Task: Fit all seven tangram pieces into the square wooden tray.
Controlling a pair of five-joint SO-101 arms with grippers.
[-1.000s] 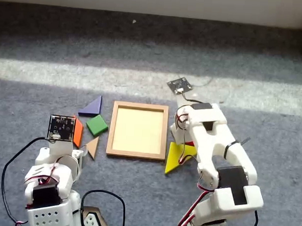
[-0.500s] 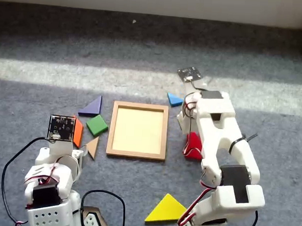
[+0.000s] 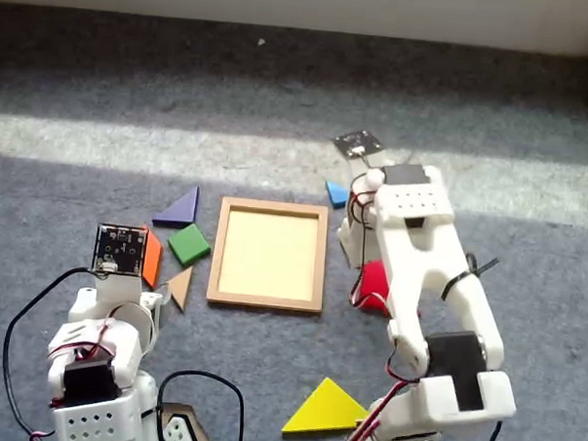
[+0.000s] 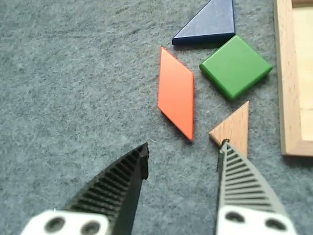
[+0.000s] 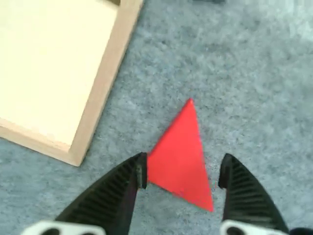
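right end effector (image 5: 184,164) open, fingers astride red triangle (image 5: 182,152) lying near tray (image 5: 102,88) corner. left end effector (image 4: 184,146) open, one tip by tan triangle (image 4: 232,129), beside orange parallelogram (image 4: 176,93).

Square piece (image 3: 189,243) left of tray (image 3: 266,301), parallelogram (image 3: 152,257) farther left

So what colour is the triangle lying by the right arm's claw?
The triangle is red; the right wrist view shows it best.

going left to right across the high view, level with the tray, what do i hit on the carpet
orange piece → green square → wooden tray → red triangle
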